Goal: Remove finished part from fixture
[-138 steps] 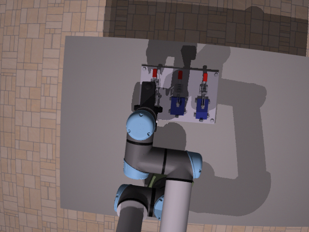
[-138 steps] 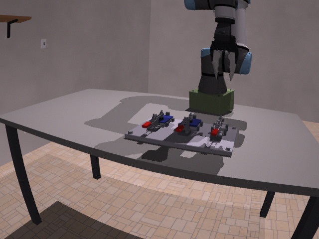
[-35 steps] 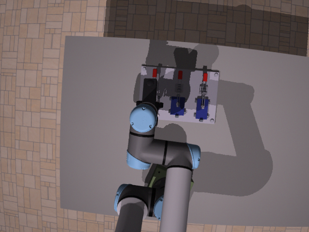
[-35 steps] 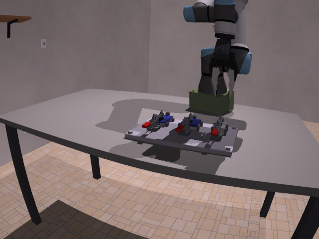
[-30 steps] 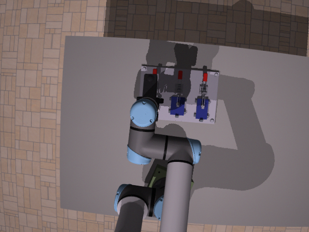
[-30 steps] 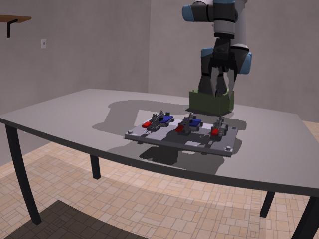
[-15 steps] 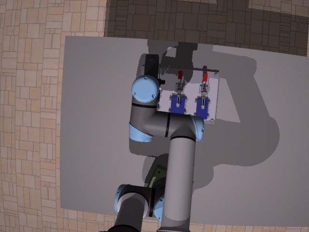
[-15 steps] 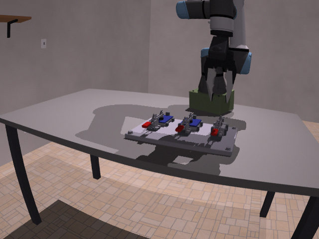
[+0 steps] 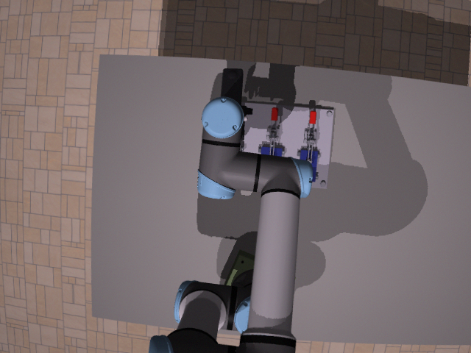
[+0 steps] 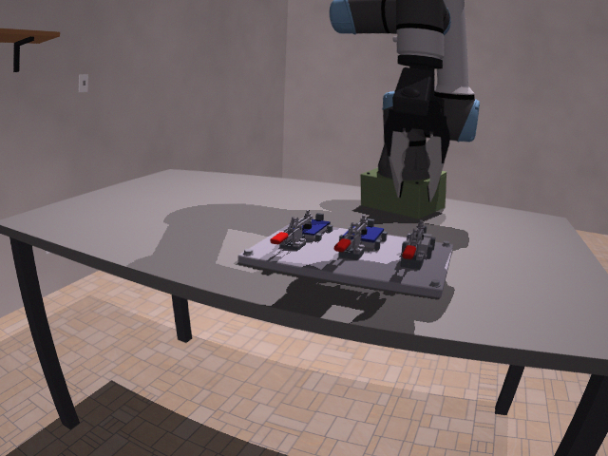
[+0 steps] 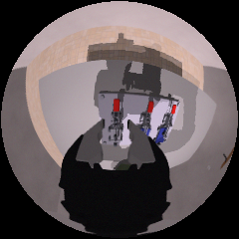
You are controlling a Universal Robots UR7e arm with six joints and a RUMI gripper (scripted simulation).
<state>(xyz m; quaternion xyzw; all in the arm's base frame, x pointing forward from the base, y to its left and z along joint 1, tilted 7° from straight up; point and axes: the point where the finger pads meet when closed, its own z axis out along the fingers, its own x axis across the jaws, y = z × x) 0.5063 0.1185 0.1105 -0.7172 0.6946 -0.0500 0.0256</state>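
Note:
The grey fixture plate (image 10: 343, 262) lies on the table with three toggle clamps with red handles. Two blue blanks (image 10: 315, 226) (image 10: 371, 233) sit under the left and middle clamps. The right station (image 10: 417, 245) holds a grey part whose slot I cannot make out. In the wrist view the grey part (image 11: 116, 130) lies between my fingers' outlines, with the blue blanks (image 11: 154, 132) to its right. My gripper (image 10: 416, 195) hangs well above that end of the fixture, fingers pointing down, somewhat apart and empty. From above, the gripper body (image 9: 232, 82) covers the third station.
The arm's green base block (image 10: 403, 194) stands on the table behind the fixture. The arm's elbow and forearm (image 9: 275, 243) cross over the near side of the table. The table edge runs close in front of the fixture.

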